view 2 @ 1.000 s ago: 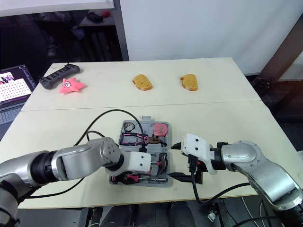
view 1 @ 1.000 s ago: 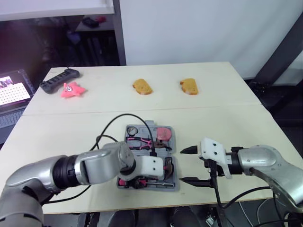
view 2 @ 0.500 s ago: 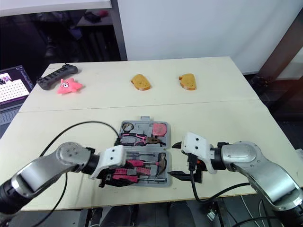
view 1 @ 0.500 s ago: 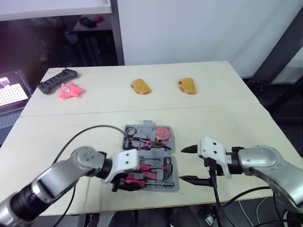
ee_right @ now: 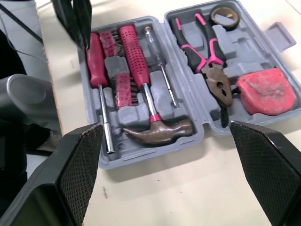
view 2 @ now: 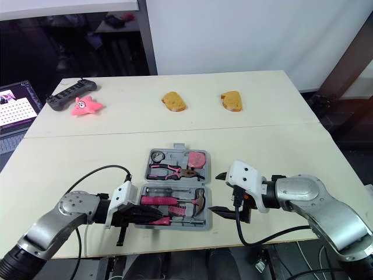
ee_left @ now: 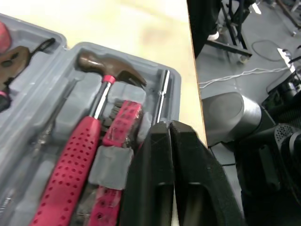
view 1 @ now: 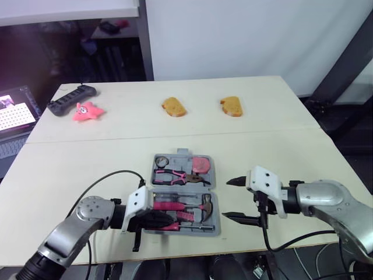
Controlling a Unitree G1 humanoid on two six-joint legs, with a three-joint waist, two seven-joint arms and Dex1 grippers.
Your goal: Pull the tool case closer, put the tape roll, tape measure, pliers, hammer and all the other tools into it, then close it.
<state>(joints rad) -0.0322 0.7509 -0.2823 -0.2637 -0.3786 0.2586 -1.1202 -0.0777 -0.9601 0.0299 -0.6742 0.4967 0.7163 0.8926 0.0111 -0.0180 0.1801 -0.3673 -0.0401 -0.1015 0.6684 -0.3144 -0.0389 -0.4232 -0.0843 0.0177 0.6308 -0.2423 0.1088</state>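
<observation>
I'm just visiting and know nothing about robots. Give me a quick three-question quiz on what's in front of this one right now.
1. True or false: the tool case lies open.
2. The right gripper is: A) open, beside the case; B) shut; C) inside the case.
3. Fill in: right beside the tape roll lie the pink-handled ____.
Key: 1 true; 2 A; 3 pliers.

My left arm (view 1: 70, 230) and right arm (view 1: 326, 198): silver-grey rounded shells, black joint rings | white wrist blocks (view 1: 265, 179), dark dots on top | left gripper (view 1: 169, 221), right gripper (view 1: 227, 199): black tapered fingers, cross-hatched pads (ee_right: 80, 169) | black cables (view 1: 105, 178) off both forearms
</observation>
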